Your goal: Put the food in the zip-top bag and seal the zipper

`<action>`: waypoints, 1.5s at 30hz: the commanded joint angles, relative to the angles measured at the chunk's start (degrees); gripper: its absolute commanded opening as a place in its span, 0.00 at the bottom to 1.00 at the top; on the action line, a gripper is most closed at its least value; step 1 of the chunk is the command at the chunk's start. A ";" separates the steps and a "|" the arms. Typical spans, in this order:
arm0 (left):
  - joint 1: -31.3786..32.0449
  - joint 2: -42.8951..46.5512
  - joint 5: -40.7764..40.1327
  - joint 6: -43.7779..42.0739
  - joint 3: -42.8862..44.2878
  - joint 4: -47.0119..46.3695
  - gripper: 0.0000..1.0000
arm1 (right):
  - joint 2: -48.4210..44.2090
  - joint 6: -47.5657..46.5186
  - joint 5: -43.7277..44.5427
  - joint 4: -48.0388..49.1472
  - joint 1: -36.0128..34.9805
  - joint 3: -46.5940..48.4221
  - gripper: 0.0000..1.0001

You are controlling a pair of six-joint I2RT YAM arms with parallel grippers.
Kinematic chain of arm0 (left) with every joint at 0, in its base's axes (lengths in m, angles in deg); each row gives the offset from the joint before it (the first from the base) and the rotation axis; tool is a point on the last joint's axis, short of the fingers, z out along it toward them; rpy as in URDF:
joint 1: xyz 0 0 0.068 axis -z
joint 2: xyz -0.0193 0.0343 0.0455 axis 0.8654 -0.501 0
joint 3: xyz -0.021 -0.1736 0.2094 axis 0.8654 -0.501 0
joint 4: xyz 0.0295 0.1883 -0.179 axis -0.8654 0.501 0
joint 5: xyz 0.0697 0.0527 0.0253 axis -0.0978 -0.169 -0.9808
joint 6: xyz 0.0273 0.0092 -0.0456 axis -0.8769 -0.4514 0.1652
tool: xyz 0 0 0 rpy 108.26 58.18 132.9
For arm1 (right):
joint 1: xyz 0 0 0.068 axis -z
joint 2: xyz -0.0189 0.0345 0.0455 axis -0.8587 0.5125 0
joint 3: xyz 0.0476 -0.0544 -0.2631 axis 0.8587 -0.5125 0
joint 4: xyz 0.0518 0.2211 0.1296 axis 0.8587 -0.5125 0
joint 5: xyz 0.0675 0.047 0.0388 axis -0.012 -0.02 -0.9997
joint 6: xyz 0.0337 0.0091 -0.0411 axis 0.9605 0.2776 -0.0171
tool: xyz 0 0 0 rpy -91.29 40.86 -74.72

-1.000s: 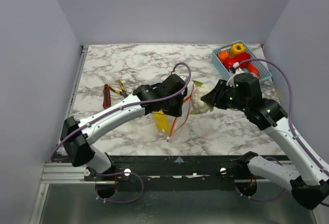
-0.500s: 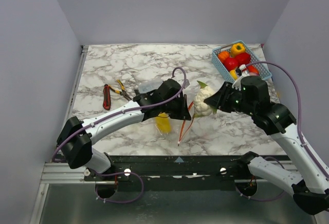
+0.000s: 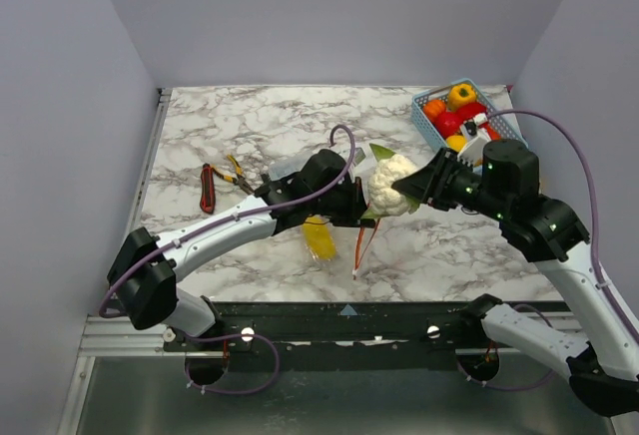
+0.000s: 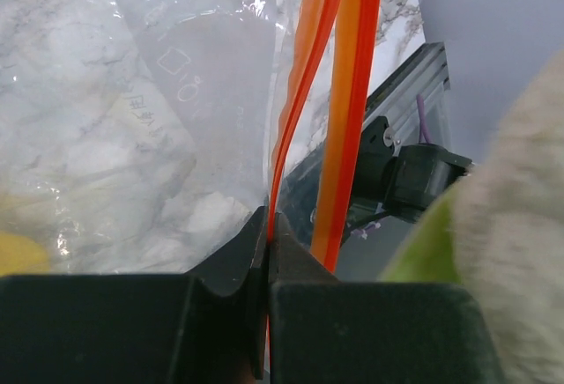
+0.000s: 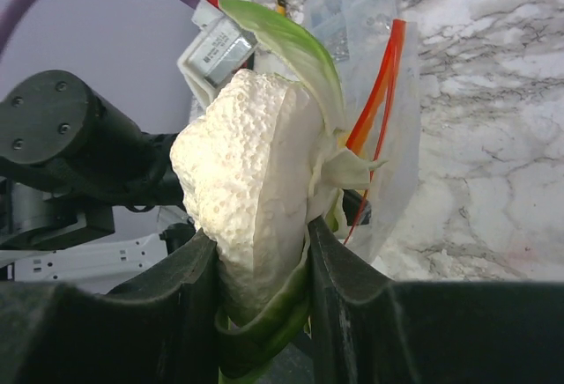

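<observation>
Left arm (image 3: 230,223) and right arm (image 3: 547,227) angled inward; left pincer (image 4: 267,230) pinched tight; right pincer (image 5: 262,256) partly spread, loaded

Over the middle of the marble bench (image 3: 250,126), the left jaws pinch the top edge of the zip-top bag (image 3: 340,239), which hangs clear and crumpled below them. Its orange zipper (image 3: 359,250) trails down toward the near edge, and a yellow food piece (image 3: 319,239) shows through the plastic. Just right of the bag's mouth, the right jaws hold a white cauliflower (image 3: 389,178) with green leaves, lifted off the bench. At the far right corner stands a blue basket (image 3: 427,128) holding yellow, red and orange pieces. Two hand tools (image 3: 208,186) lie at the left.
</observation>
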 commanded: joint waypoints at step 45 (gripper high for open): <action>-2.40 4.94 2.61 2.65 0.85 -3.08 0.00 | 6.36 -4.70 15.46 5.75 -11.54 -8.52 0.00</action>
